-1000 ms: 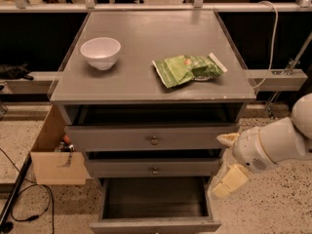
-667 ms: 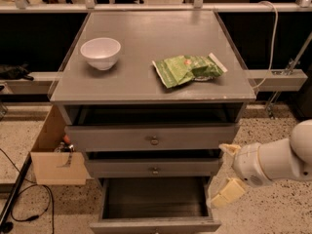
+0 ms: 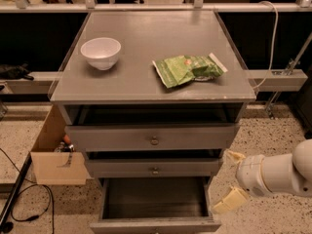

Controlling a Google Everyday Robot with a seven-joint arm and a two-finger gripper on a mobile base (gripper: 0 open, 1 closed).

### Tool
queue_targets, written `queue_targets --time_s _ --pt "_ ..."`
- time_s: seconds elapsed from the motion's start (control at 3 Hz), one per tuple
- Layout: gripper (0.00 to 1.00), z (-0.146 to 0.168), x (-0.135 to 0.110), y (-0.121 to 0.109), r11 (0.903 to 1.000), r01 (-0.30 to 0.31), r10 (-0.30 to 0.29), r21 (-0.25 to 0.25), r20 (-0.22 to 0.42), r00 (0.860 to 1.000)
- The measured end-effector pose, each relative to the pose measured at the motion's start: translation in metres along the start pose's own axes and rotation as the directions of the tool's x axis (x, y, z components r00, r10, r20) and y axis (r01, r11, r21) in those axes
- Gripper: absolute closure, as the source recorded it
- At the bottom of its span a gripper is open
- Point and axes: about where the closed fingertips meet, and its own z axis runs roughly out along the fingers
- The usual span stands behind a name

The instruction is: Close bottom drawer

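Note:
The bottom drawer (image 3: pixel 155 200) of the grey cabinet is pulled out toward me, and its deep dark inside shows. Its front panel (image 3: pixel 154 226) lies at the lower edge of the view, with the knob not visible. My gripper (image 3: pixel 230 179) hangs just right of the drawer's right side, at the height of the middle drawer and the open one. Its two cream fingers (image 3: pixel 229 201) are spread apart and hold nothing. I cannot tell if the lower finger touches the drawer's side.
The top drawer (image 3: pixel 154 137) and middle drawer (image 3: pixel 154 168) stand slightly out, each with a round knob. A white bowl (image 3: pixel 101 52) and a green bag (image 3: pixel 187 68) lie on the cabinet top. A cardboard box (image 3: pixel 53 160) and a black cable (image 3: pixel 29 213) are to the left.
My arm has moved down and drawn back to the right, so the gripper now sits lower beside the open bottom drawer. The drawer has not moved.

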Motion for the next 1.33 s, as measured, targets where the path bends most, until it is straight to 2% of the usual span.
queue_targets --time_s 0.33,0.67,1.0,1.33 --pt "0.0 0.026 0.014 0.01 0.9999 -0.007 0.007 -0.009 0.003 1.0" --pt "0.0 0.091 0.062 0.024 0.9981 0.008 -0.009 -0.061 -0.001 1.0" --pt "0.0 0.14 0.102 0.035 0.9932 0.026 -0.027 -0.113 0.0 1.0" --pt "0.0 0.186 0.146 0.04 0.9861 0.021 -0.028 -0.165 -0.04 0.999"
